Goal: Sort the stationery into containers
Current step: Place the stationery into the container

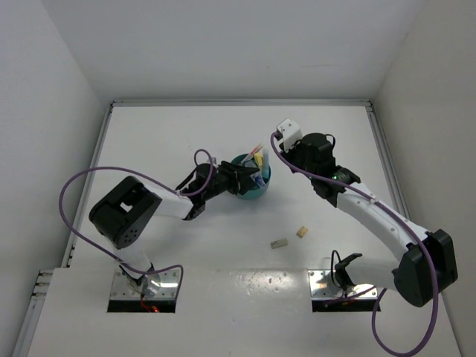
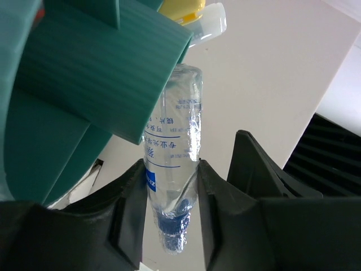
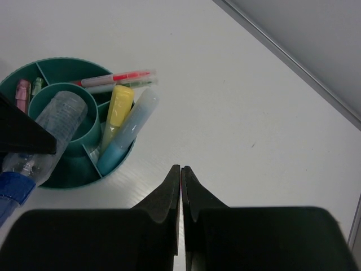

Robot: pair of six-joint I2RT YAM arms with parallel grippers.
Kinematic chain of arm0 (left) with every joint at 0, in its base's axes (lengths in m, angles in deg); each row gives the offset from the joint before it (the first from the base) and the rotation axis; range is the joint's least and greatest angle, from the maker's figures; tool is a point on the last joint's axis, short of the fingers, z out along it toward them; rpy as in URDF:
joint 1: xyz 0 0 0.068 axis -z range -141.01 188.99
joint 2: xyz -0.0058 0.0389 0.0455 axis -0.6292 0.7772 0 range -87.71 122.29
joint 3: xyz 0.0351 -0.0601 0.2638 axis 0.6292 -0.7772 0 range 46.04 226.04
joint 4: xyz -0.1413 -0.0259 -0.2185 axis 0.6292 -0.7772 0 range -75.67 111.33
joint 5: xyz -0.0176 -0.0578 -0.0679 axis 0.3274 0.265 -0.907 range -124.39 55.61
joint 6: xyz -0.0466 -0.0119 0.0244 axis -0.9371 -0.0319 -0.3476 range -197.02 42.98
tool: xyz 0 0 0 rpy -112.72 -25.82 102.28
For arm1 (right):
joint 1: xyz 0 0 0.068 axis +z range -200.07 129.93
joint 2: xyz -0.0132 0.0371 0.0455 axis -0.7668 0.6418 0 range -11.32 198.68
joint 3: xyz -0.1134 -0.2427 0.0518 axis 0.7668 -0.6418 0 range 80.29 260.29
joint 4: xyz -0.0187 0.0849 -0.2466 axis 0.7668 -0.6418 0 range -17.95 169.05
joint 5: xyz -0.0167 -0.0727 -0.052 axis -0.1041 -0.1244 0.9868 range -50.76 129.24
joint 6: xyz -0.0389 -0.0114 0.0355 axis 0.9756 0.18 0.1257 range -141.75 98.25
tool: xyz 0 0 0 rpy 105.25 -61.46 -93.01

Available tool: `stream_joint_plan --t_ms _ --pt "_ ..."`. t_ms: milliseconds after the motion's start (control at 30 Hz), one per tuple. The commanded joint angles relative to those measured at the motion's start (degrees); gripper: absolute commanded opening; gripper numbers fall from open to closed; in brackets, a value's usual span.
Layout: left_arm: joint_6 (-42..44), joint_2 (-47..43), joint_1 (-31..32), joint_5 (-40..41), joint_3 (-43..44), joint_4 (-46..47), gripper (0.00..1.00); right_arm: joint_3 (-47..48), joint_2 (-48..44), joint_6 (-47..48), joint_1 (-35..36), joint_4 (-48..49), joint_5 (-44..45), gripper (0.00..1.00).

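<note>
A clear tube with a blue cap (image 2: pixel 172 130) is pictured clamped in the left end effector (image 2: pixel 169 189). Its far end appears tipped into the centre cup (image 3: pixel 61 89) of the round teal organiser (image 3: pixel 73 61), and the capped end is held outside, beyond the rim. The tube is leaned at a slant rather than stood upright, and whether its far end rests on the cup's floor cannot be told. A yellow marker (image 3: pixel 117 110) and a pale blue marker (image 3: pixel 127 135) are shown lodged in the ring compartments. A pink pen (image 3: pixel 115 77) and a pale green pen (image 3: pixel 127 85) are laid out over the rim. The right end effector (image 3: pixel 181 175) is held to one side of the organiser, above the table (image 1: pixel 186 134), its fingers pressed together with nothing between them. A tan block (image 1: pixel 302 232) and a grey block (image 1: pixel 279 242) are seen lying near each other on the table, well apart from the organiser on the side of the arms' bases. The step in hand is judged to be the depositing of the tube, with most of the sorting done. Before release, the tube would probably need to be tilted steeper so that its weight falls inside the cup. The left fingers could then be opened and drawn back without the rim being caught.
</note>
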Motion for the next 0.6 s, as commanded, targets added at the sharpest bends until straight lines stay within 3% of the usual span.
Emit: stream_joint_plan --t_ms 0,167,567 --pt "-17.73 0.42 -0.52 -0.73 2.16 3.70 0.44 -0.01 -0.83 0.38 -0.06 2.59 0.70 0.02" --pt "-16.59 0.42 -1.04 -0.73 2.16 3.70 0.52 -0.01 -0.83 0.38 -0.06 2.59 0.70 0.02" --pt "-15.53 0.42 -1.04 -1.96 3.92 3.00 0.55 -0.01 -0.83 0.38 -0.06 2.59 0.70 0.02"
